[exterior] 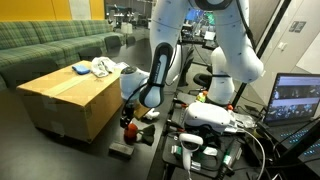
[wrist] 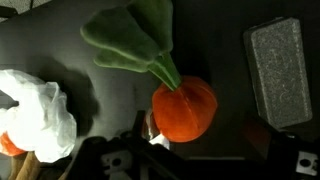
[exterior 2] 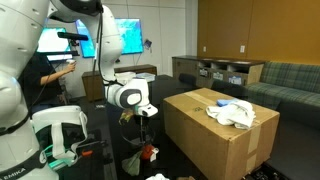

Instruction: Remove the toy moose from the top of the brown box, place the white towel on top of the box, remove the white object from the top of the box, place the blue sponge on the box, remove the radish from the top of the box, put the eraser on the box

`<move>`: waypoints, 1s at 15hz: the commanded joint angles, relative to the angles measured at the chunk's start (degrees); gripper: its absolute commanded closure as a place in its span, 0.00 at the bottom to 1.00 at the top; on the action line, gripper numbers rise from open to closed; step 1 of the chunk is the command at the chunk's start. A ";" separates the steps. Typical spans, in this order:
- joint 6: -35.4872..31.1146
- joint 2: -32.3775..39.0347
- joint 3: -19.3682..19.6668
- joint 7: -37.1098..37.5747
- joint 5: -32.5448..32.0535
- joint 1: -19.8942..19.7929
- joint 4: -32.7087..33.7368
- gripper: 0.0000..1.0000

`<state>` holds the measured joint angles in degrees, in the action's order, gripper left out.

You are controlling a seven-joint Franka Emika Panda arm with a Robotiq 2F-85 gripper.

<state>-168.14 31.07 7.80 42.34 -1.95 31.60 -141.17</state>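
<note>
The end effector hangs low beside the brown box, its fingers spread and pinching nothing. The radish, probably the next thing to take, lies just under it, off the box. The eraser lies right of the radish and apart from it, with its long axis near to far. The wrist view shows this. Only the exterior views show the box top, with towel and blue sponge.

Radish leaf tip beyond top edge
</note>
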 commanded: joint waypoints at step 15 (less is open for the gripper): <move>-1.34 -5.20 -7.54 -0.22 2.08 8.28 -2.01 0.00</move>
<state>-168.29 25.88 3.41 43.03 -1.80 40.47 -142.98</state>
